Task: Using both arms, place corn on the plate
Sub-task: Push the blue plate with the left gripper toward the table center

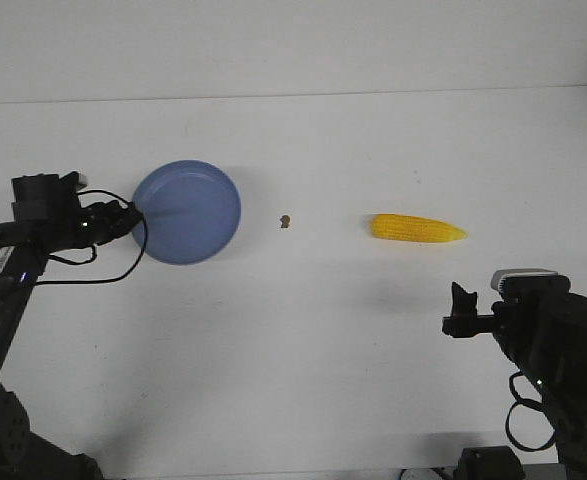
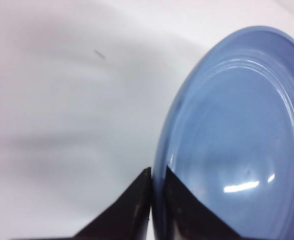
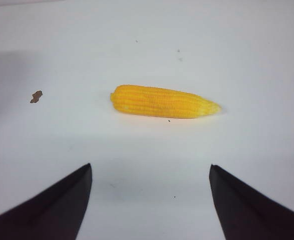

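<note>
The blue plate (image 1: 188,212) is held up left of centre above the white table. My left gripper (image 1: 131,217) is shut on the plate's left rim; in the left wrist view the plate (image 2: 237,130) fills one side and the gripper (image 2: 157,172) pinches its edge between both fingers. The yellow corn (image 1: 418,229) lies on the table right of centre, its point toward the right. My right gripper (image 1: 461,300) is open and empty, nearer the front than the corn. In the right wrist view the corn (image 3: 162,101) lies well beyond the open gripper (image 3: 150,168).
A tiny brown speck (image 1: 286,220) lies on the table between plate and corn; it also shows in the right wrist view (image 3: 36,96). The table's back edge (image 1: 293,95) meets a white wall.
</note>
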Controlling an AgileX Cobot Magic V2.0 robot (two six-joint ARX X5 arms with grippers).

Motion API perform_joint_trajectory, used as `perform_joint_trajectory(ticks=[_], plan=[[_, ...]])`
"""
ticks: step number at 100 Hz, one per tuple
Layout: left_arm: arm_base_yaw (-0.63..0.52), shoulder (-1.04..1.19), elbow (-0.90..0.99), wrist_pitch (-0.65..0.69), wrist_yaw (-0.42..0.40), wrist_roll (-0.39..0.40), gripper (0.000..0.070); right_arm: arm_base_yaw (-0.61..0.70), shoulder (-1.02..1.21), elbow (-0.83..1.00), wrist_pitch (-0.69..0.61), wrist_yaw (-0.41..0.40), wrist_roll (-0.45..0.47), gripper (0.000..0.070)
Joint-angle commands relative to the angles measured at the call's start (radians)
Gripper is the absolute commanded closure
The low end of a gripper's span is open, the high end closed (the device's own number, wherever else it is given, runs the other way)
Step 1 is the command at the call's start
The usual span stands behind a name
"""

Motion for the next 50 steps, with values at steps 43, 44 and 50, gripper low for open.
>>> perform_joint_trajectory(ticks=[43, 44, 50], plan=[[-0.37, 0.016, -0.071, 0.004, -0.021, 0.006, 0.0692, 0.002, 0.005, 0.015, 0.014, 0.001, 0.01, 0.0207], [-0.374, 0.016, -0.072, 0.004, -0.023, 0.007, 0.0691, 0.002, 0.005, 0.015, 0.014, 0.001, 0.01, 0.0207], [-0.396, 0.016, -0.08, 0.004, -0.04, 0.013, 0.0692, 0.002, 0.005, 0.015, 0.013, 0.001, 0.01, 0.0207]])
